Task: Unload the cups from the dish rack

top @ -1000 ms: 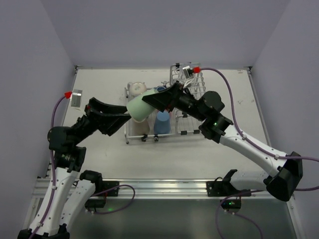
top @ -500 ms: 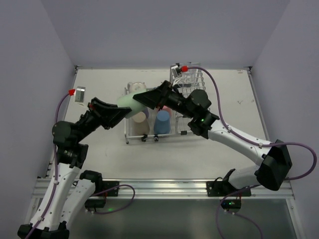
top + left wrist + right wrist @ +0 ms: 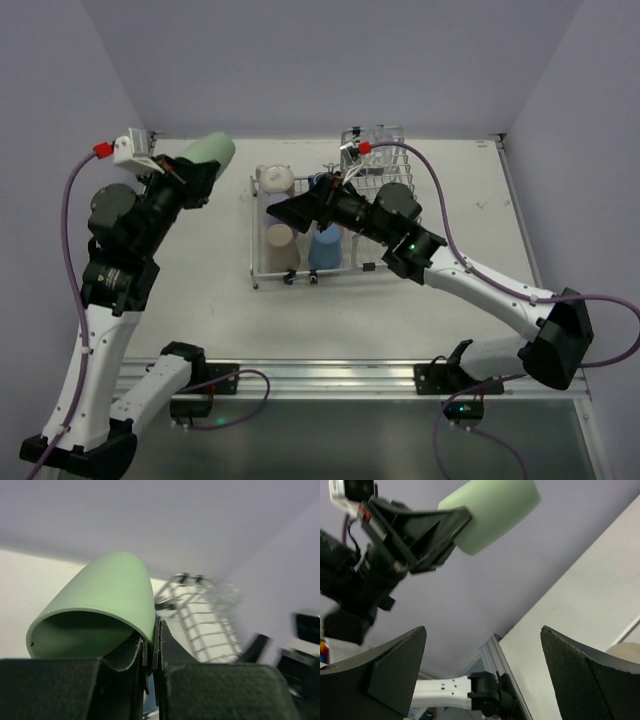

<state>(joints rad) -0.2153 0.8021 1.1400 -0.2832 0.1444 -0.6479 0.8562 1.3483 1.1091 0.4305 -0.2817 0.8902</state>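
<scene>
Nearest on the pale table (image 3: 200,300) sits the rectangular silver wire dish rack (image 3: 258,262), a tan tumbler (image 3: 280,238) and a light blue tumbler (image 3: 325,243) side by side in the front row of its low half. Right above them hangs the right gripper (image 3: 285,208) — jaws spread wide, holding nothing. Behind it in the rack, a speckled cream cup (image 3: 275,178). Further back, off to the left of the rack, the left gripper (image 3: 150,645) is up in the air, pinching the rim wall of a pale green tumbler (image 3: 110,585) — one finger inside, one outside, the cup lying on its side, clear of the table. At the far right corner stands the rack's taller basket (image 3: 378,150).
</scene>
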